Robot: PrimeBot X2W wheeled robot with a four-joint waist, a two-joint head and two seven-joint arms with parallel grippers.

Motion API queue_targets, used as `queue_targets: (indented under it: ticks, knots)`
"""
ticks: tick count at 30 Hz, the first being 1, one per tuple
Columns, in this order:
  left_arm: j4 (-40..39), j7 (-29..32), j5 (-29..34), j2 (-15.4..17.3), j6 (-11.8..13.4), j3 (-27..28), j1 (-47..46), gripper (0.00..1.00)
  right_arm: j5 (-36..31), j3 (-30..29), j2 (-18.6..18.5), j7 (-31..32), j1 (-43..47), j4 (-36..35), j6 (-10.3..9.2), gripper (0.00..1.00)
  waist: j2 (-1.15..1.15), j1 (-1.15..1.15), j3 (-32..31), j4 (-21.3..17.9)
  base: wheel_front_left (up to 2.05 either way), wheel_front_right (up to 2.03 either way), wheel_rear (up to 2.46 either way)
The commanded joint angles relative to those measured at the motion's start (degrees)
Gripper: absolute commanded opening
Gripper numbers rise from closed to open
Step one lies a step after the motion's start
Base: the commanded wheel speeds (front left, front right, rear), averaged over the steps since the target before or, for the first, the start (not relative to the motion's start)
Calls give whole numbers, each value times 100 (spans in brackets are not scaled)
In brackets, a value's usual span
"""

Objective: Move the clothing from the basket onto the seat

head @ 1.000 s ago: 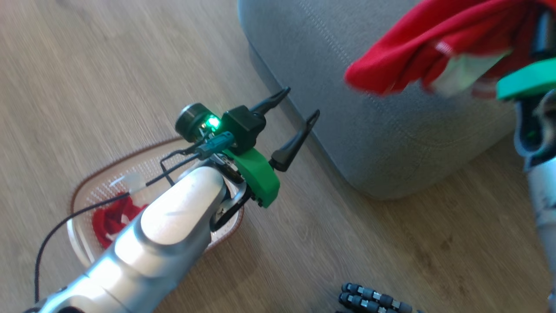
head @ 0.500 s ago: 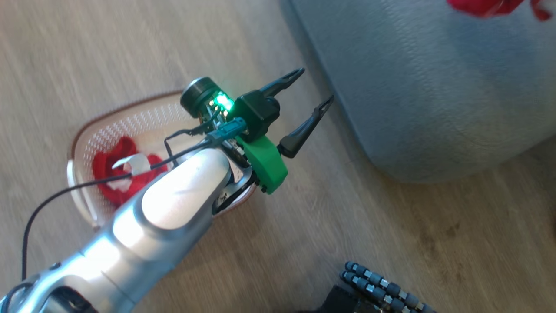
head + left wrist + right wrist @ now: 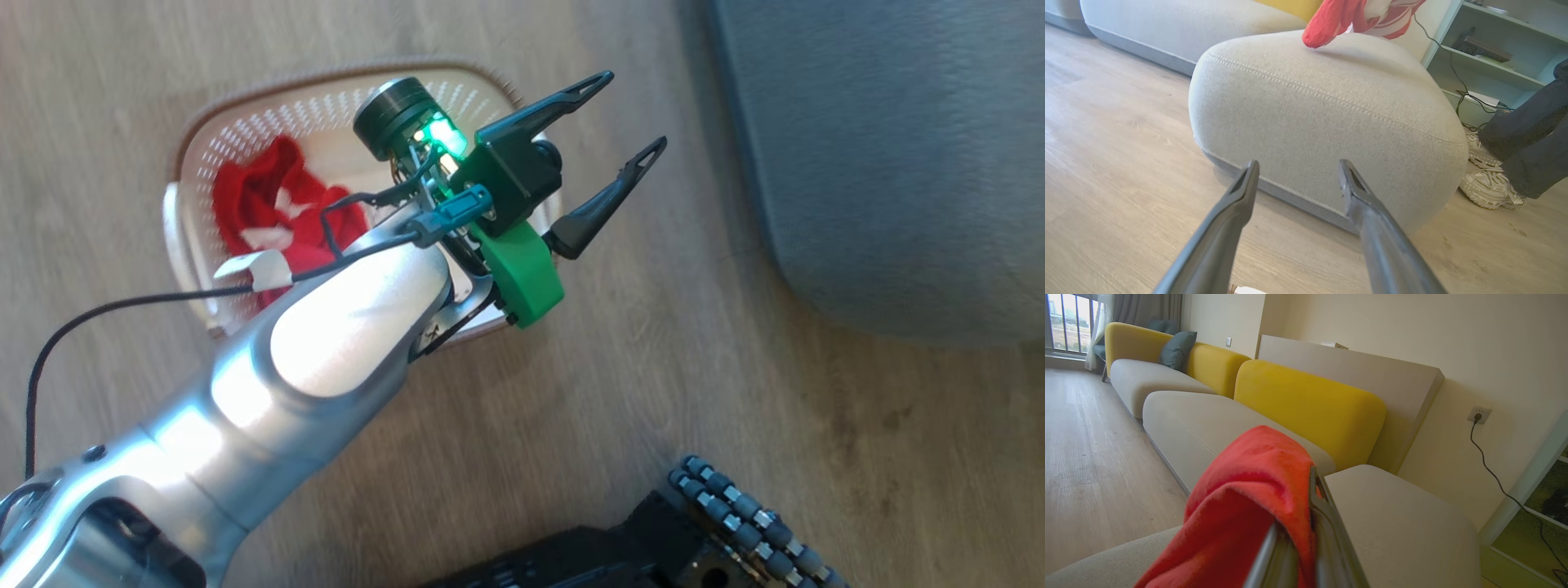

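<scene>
Pale wooden floor (image 3: pixel 694 392) spreads under everything, with the grey seat (image 3: pixel 898 163) at the head view's upper right and the cream basket (image 3: pixel 196 139) at its upper left. Some red clothing (image 3: pixel 269 196) lies bunched inside the basket. The left end effector (image 3: pixel 635 110) hovers over the floor between basket and seat, its two dark fingers spread wide apart and holding nothing. Its wrist view shows them aimed at the seat's rounded side. The right end effector (image 3: pixel 1298 522) is clamped on a red garment (image 3: pixel 1249 482) that hangs close over the seat's top; whether the fabric touches the cushion cannot be told. Beside the seat stand a person's legs and pale shoes (image 3: pixel 1490 188).
</scene>
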Motion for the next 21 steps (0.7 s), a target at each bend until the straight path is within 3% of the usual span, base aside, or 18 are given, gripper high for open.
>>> queue_targets:
  ticks: [1, 8, 10, 13, 16, 18, 19, 20, 21]
  knots:
    - [-199, -28, 64, -23, -36, 95, -128, 100, -195, -231, -317, -28, -78, 70, 40, 0, 0, -1, 287, 274, 0, 0, 0]
    - [-178, -28, 70, -12, -36, 118, -49, 100, -492, -846, -53, -28, -113, 932, 40, 0, 0, -1, 538, 503, 0, 0, 0]
    - [-182, -28, 75, -7, -36, 135, -37, 100, -506, -860, 43, -28, -92, 981, 40, 0, 0, -1, 555, 520, 0, 0, 0]
    - [-179, -28, 101, -8, -36, 193, -14, 100, -404, -689, 474, -28, 51, 985, 40, 0, 0, -1, 567, 554, 0, 0, 0]
    - [-183, -28, 106, -30, -36, 229, 3, 100, -329, -542, 609, -28, 211, 908, 40, 0, 0, -1, 522, 567, 0, 0, 0]
    - [-183, -28, 125, -46, -36, 281, 28, 100, -202, -383, 732, -28, 403, 803, 40, 31, 0, -1, 461, 574, 0, 0, 0]
    - [-180, -28, 130, -54, -36, 309, 48, 100, -139, -289, 781, -28, 512, 730, 40, 70, 0, -1, 425, 574, 0, 0, 0]
    - [-178, -28, 133, -61, -36, 337, 66, 100, -83, -209, 808, -28, 624, 635, 40, 100, 0, -1, 397, 575, 0, 0, 0]
    - [-173, -28, 143, -65, -36, 364, 86, 100, -35, -90, 840, -28, 753, 555, 40, 100, 0, -1, 358, 577, 0, 0, 0]
